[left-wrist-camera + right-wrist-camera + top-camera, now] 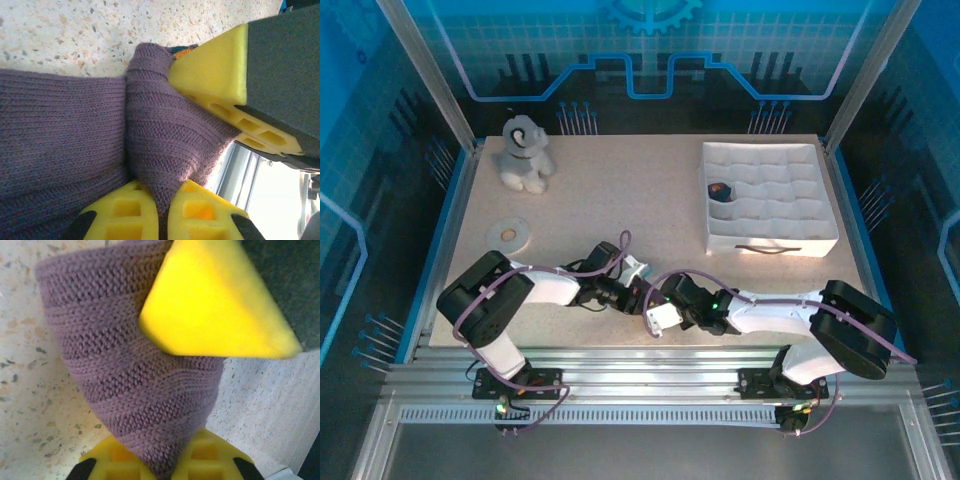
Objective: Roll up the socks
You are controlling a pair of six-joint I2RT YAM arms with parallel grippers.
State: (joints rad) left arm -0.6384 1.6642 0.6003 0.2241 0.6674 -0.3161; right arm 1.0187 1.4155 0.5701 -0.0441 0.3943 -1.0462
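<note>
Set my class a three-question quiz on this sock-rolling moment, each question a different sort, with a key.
1. True or false: the left gripper and the right gripper are both shut on the purple sock.
2. What stands in the far left corner of the table? A plush dog; B mug; C book.
3. Fill the gap: the divided white box sits on the table's far ____ side.
Key: 1 true; 2 A; 3 right.
</note>
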